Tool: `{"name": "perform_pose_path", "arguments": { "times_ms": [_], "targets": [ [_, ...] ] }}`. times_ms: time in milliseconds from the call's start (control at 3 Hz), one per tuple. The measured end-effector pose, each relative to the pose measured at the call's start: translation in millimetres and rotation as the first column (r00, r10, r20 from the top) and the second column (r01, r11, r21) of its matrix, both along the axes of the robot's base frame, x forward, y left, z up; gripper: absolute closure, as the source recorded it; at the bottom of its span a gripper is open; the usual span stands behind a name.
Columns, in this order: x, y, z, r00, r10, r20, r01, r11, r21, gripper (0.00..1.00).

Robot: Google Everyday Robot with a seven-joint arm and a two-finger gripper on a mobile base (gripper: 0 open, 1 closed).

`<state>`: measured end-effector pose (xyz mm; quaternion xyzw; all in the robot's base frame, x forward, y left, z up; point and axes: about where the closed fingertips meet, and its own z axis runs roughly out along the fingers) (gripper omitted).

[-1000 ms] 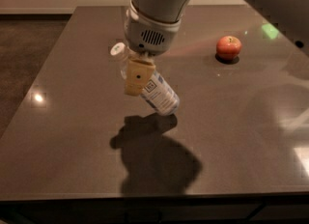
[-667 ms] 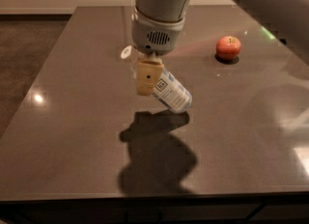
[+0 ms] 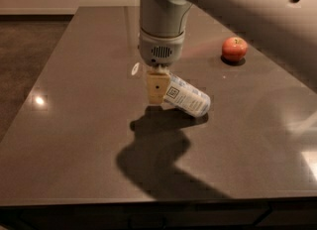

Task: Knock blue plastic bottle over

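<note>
The blue plastic bottle [image 3: 189,100] is tilted at my gripper, its cap end still raised off the dark table [image 3: 74,125], its base pointing right and toward me, its label with the dark square logo facing up. My gripper [image 3: 157,89] hangs straight down from the grey wrist [image 3: 161,30] and sits against the bottle's upper left end, low over the table. The bottle's neck is hidden behind the gripper. A small white spot [image 3: 134,68] shows just left of the wrist; I cannot tell whether it is the cap.
A red apple [image 3: 234,48] sits at the back right of the table. The arm's shadow [image 3: 158,154] falls on the table in front of the bottle. The table's front edge runs near the bottom of the view.
The gripper has moved right and lower. The bottle has tipped from a steep lean to a shallower one, its base sliding to the right.
</note>
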<state>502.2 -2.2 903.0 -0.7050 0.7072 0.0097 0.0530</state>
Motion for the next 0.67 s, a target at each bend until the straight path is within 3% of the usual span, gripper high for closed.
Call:
{"name": "perform_pose_path", "arguments": {
  "times_ms": [667],
  "targets": [
    [-7.4, 1.7, -13.4, 0.9993, -0.018, -0.031, 0.019, 1.0, 0.015, 0.0]
  ]
}}
